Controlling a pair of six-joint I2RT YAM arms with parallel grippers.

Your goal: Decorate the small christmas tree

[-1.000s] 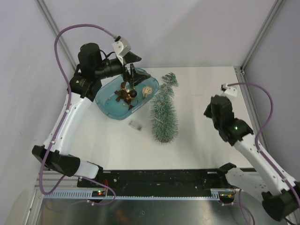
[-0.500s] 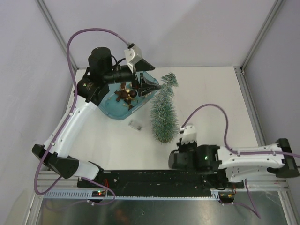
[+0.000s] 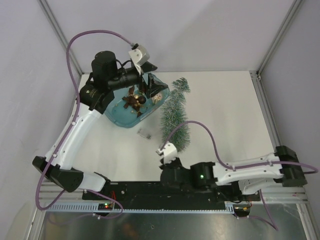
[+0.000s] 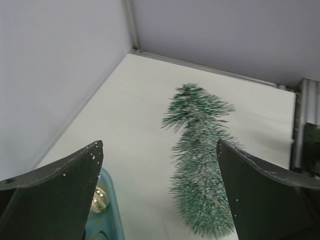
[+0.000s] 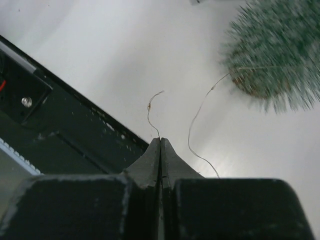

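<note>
**Frosted green tree flat on the white table, one gripper spread, one pinched shut**

Green and dusted white, the small christmas tree [image 3: 175, 117] lies on its side near the middle of the table [image 3: 230, 110]. Its bent tip points far and slightly right, and its wide end is toward the near edge. In the left wrist view the tree [image 4: 200, 170] runs lengthwise away from the camera, with the edge of the teal tub at the lower left. In the right wrist view only its bushy bottom end [image 5: 275, 50] shows, blurred, at the upper right.

A thin wire [image 5: 200, 117] curls out from that bottom end across the table. A second short strand [image 5: 151, 112] rises from the tips of the right gripper [image 5: 160, 141]. Its jaws are pressed fully together, and whether the strand is pinched between them cannot be told. Seen from above, the right gripper [image 3: 167, 164] sits low, just near of the tree's wide end, beside the black rail [image 3: 150, 192] along the near edge.

Just left of the tree stands a teal tub [image 3: 116, 114]. It holds a brown star ornament [image 3: 131, 103], a dark bauble [image 3: 141, 100] and a gold bauble [image 3: 158, 97]. The left gripper [image 3: 150, 86] hangs over the tub's far right part with its jaws spread wide and nothing between them. A small clear object [image 3: 145, 133] lies on the table between the tub and the tree, near of the tub and left of the tree's wide end.
</note>
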